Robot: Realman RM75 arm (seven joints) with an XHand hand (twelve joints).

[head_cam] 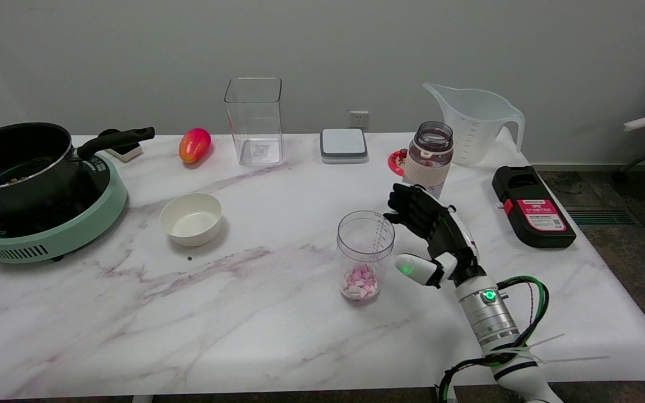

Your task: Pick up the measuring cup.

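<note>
Well, from the head view, the measuring cup (365,246) stands upright near the middle of the desk (244,336), a little to the right. It is a tall, clear, round cup with marks up its side. Small pink and white bits lie at the bottom, and the rest is empty.

The robot hand (431,235) is just to the right of the cup. Its fingers are close together and it holds nothing. The dark fingers (406,204) reach toward the cup's top edge on the right side. I cannot tell if they touch it.

I think the cup is light, since it looks like thin plastic and is mostly empty. It is likely stiff but smooth, so it could slip. It is tall and narrow, so a bump could tip it and spill the bits. A good place to hold it seems to be around the middle of its side, with the thumb on one side and the fingers on the other, and the cup kept straight up.

Now the count:
- one measuring cup
- one big jug (476,126), far right
- one bottle (430,157), just behind the hand
- one clear square box (254,120), at the far side
- one white bowl (191,219), to the left of the cup
- one black pot (14,162) on one green cooker (48,235), far left
- one pink and orange egg-shaped thing (194,145)
- one grey square pad (344,145)
- one black case (532,207) with a pink label, at the right
</note>
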